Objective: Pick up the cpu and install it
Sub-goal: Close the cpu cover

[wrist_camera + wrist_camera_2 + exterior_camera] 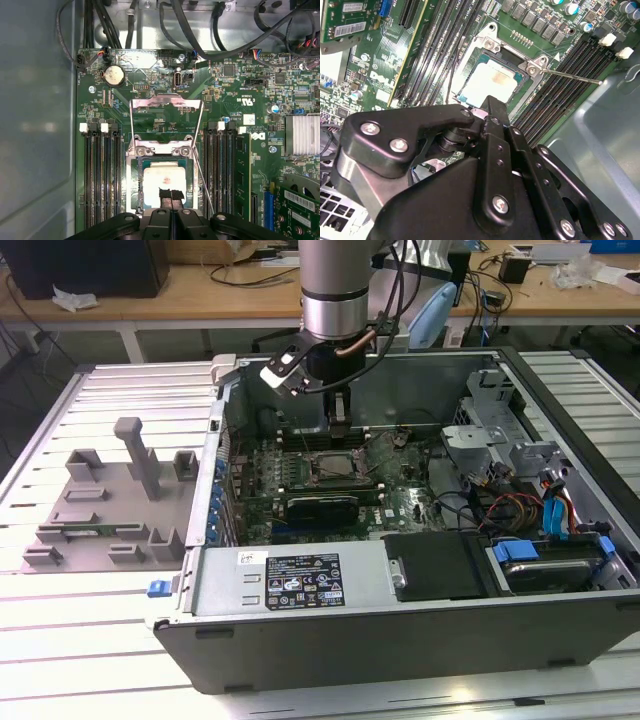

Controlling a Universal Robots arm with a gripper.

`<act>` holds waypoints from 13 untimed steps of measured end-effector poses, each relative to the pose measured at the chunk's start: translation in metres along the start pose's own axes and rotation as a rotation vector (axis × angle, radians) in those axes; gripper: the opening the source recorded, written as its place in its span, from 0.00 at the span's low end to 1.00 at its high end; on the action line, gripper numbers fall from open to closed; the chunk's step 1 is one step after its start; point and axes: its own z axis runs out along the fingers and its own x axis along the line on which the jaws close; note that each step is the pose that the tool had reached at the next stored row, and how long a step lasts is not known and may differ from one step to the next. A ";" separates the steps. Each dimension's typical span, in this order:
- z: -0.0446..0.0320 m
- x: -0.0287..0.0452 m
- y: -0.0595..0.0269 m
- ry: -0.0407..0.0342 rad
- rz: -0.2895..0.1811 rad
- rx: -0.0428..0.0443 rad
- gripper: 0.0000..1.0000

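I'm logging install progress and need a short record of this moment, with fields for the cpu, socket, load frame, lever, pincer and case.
cpu: lies flat in the socket, silvery top up
load frame: swung open, clear of the cpu
lever: loose, slanting beside the socket
pincer: shut, tips over the cpu's top; contact unclear
case: on its side, open

The cpu [163, 180] is showing a dull silvery metal top; the frame [166, 102] is gleaming as bare metal; the gripper [171, 194] is looking matt black, perhaps plastic; the board [240, 100] is shining glossy green
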 end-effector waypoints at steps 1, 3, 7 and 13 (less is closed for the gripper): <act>0.0000 0.0000 0.0000 0.0000 0.000 0.0000 0.11; -0.0010 -0.0001 0.0000 -0.0004 0.000 0.0002 0.11; -0.0078 -0.0003 0.0003 0.0000 0.000 0.0000 0.11; -0.0112 -0.0005 0.0005 0.0001 0.000 -0.0001 0.11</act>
